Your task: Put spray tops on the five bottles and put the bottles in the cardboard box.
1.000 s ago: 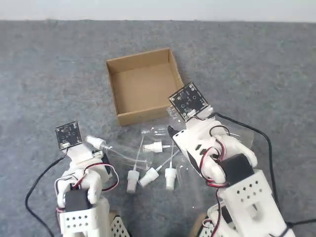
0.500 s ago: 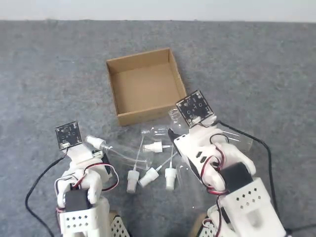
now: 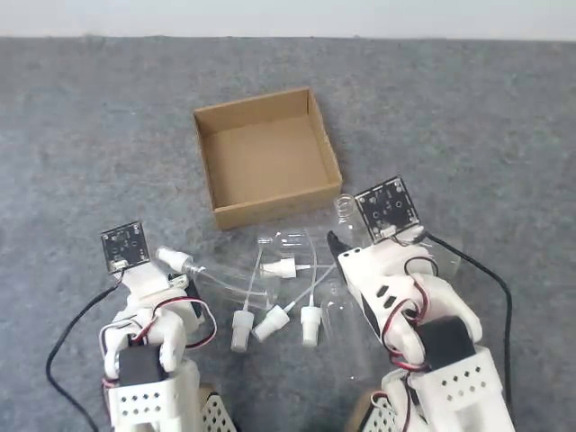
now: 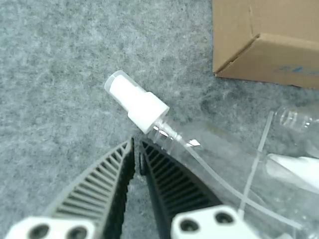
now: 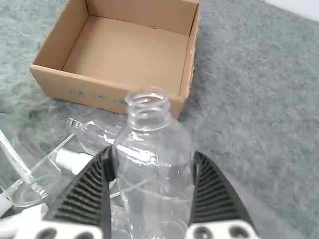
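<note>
"Grey carpet [image 3: 468, 108] runs across the whole table. What is happening at centre right of the high view?"

"The right gripper [image 5: 153, 158] is clamped on a clear bottle [image 5: 152, 144], with a finger on either side of its body. The open neck points toward the cardboard box [image 3: 265, 153] in the upper middle. A grip on the body leaves the neck free, most likely so that a top can go on."

"And the left gripper [image 4: 135, 147]?"

"It sits at lower left with its jaws together on nothing. The tips are just short of a capped bottle [image 4: 214, 154] lying flat, its spray top [image 4: 137, 102] fitted. It reads as parked, out of the other arm's way."

"What about the rest of the job?"

"Loose spray tops [image 3: 270, 319] lie in the lower middle, between the two arms — within reach of both, I'd judge. A spare bottle [image 5: 94, 132] lies just in front of the box. The box holds nothing yet, so the task looks barely begun."
</note>
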You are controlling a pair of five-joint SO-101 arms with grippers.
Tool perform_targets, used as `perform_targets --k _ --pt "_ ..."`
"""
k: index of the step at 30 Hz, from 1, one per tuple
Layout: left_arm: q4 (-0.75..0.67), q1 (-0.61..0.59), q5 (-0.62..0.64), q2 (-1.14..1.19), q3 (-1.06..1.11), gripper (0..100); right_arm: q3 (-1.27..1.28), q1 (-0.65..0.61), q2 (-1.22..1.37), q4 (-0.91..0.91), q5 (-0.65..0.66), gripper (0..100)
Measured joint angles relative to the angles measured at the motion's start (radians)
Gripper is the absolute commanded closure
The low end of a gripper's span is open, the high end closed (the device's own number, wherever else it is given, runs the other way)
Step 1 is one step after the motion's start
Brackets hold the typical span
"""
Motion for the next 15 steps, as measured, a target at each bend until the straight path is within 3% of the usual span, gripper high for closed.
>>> perform_targets --k 15 --pt "0.0 0.0 0.0 0.0 0.0 99 0.094 0.012 -0.121 -0.028 0.0 99.2"
